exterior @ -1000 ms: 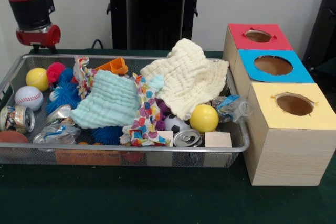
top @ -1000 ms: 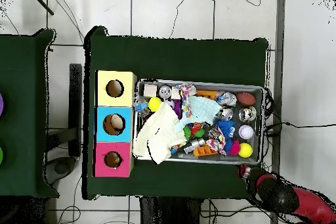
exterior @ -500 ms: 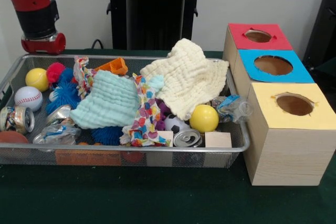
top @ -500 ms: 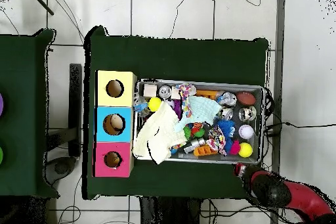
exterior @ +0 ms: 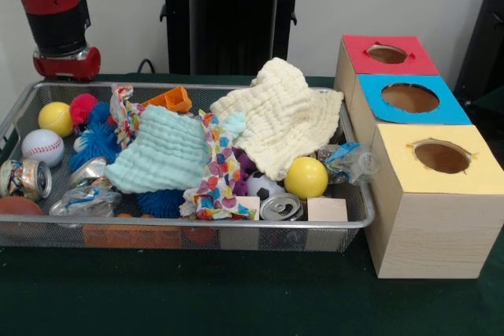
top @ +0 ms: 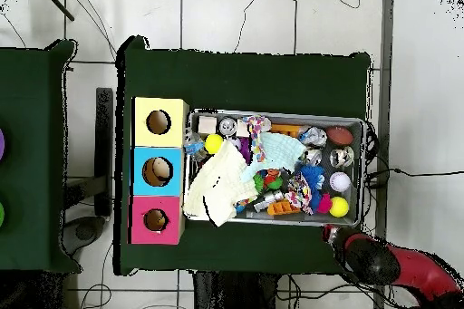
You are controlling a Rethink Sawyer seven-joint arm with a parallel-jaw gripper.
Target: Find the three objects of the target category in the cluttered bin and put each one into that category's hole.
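Note:
The wire-mesh bin (exterior: 197, 224) sits on the green table, full of clutter; it also shows in the overhead view (top: 362, 169). Inside are a cream cloth (exterior: 283, 116), a teal cloth (exterior: 161, 151), a patterned cloth (exterior: 216, 175), two yellow balls (exterior: 305, 177) (exterior: 55, 118), a baseball (exterior: 42, 147), a small soccer ball (exterior: 264, 186), cans (exterior: 281, 208) (exterior: 27, 177) and a wooden block (exterior: 327, 210). Three wooden boxes with holes stand beside the bin: red-topped (exterior: 388, 54), blue-topped (exterior: 409, 98), yellow-topped (exterior: 441, 156). My gripper (exterior: 67, 64) is down just behind the bin's far left corner, also seen from overhead (top: 337, 236).
An orange toy (exterior: 173, 99), blue spiky balls (exterior: 94, 141), a red pom (exterior: 82, 106), a brown ball (exterior: 17, 206) and a crumpled plastic bottle (exterior: 346, 161) also lie in the bin. The black pedestal (exterior: 228, 13) stands behind it.
The arm's end has come down a little and shifted slightly right in the front view, staying by the bin's far left corner. Nothing in the bin has moved.

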